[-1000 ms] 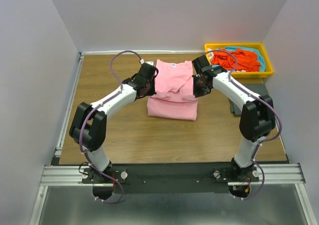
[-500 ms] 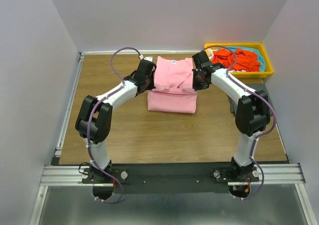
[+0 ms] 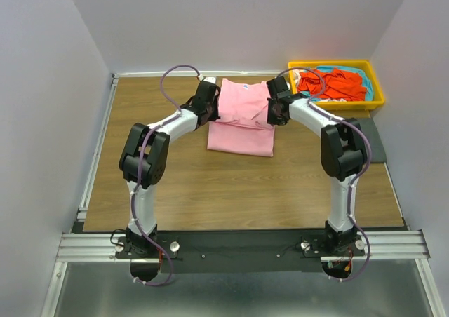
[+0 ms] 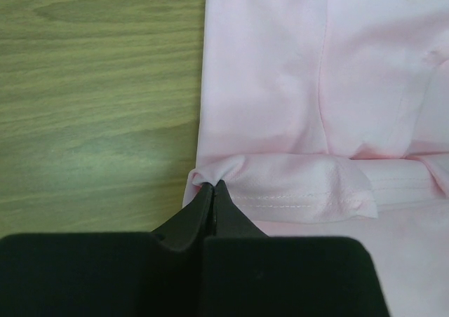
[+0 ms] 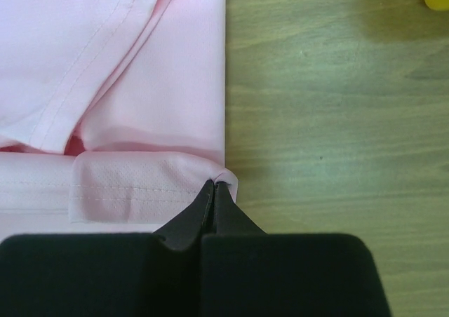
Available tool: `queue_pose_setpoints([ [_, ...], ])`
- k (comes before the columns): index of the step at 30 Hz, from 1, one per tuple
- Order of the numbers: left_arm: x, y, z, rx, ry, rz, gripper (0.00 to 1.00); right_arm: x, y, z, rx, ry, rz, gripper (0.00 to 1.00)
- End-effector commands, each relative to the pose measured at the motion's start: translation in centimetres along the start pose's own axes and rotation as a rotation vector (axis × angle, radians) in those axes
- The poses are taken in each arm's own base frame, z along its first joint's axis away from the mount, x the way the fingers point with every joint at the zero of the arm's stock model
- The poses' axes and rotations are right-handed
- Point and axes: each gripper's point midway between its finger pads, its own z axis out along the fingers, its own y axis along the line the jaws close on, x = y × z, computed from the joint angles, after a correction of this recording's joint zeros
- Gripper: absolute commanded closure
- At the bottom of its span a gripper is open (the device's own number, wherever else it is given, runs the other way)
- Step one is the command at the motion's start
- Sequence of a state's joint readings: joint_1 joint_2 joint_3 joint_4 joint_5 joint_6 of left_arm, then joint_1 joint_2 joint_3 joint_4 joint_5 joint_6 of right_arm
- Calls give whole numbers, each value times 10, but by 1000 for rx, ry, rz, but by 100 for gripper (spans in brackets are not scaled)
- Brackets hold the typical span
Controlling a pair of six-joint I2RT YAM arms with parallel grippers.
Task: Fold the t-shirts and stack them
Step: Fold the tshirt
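The light pink t-shirt (image 3: 240,120) is the one being worked on, lying mid-table on the wooden table (image 3: 175,184), a bit towards the far side. It's plain soft fabric, narrowed into a tidy rectangle. Both wrist views show stitched hems and a doubled-over layer across it. Its long axis runs near to far, with the collar end and its little blue label pointing at the back wall and the bottom hem towards the arm bases.

The left gripper (image 4: 212,186) is clamped tight, pinching a bunched bit of the shirt's left edge right at the fold. The right gripper (image 5: 214,185) is the same deal on the right edge, jaws pressed together with a nip of pink cloth at the tips. They sit level with each other, one either side of the shirt.

Count: at least five shirts. There's the pink one on the table, then an orange-red shirt (image 3: 335,84), a turquoise shirt (image 3: 354,71) and a whitish one heaped together in the single yellow tray (image 3: 351,104) at the far right corner, orange on top. The dark grey shirt (image 3: 375,140) lies flat on the table just on the near side of the tray, partly behind the right arm. Two arms, two grippers
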State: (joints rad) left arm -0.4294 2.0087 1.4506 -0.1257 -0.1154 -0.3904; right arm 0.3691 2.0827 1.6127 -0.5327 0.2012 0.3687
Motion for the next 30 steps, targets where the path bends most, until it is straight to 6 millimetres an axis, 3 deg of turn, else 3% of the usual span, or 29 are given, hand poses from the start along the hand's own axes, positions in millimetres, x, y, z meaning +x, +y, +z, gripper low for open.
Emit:
queue_pose_setpoints([
  [1,-11,1,16,22,-35,4,100,-20,-5,20,34,-72,11,99],
  [5,-9,0,22,38,-35,21,95,-22,-10,24,52,-81,16,94],
  [6,-10,-1,22,40,-38,21,92,-25,-10,23,51,-87,13,86],
  [9,-16,-1,18,40,-54,18,71,-34,-6,11,21,-107,5,68],
  [10,-16,-1,15,40,-56,18,60,-41,-4,2,11,-127,-4,65],
  [13,-27,-2,-3,42,-84,6,44,-54,-2,-23,-23,-169,-19,64],
  [17,-41,0,-40,24,-128,-49,43,-53,5,-50,-83,-187,-9,65],
  [20,-29,0,-55,10,-104,-65,43,-40,11,-61,-115,-178,2,66],
  [21,-28,-12,-65,29,-109,-49,44,-36,21,-64,-149,-177,-4,68],
  [26,22,-45,-73,84,-21,38,51,-10,48,-54,-254,-115,5,77],
  [30,63,-56,-58,89,61,67,54,-1,60,-37,-279,-84,20,79],
])
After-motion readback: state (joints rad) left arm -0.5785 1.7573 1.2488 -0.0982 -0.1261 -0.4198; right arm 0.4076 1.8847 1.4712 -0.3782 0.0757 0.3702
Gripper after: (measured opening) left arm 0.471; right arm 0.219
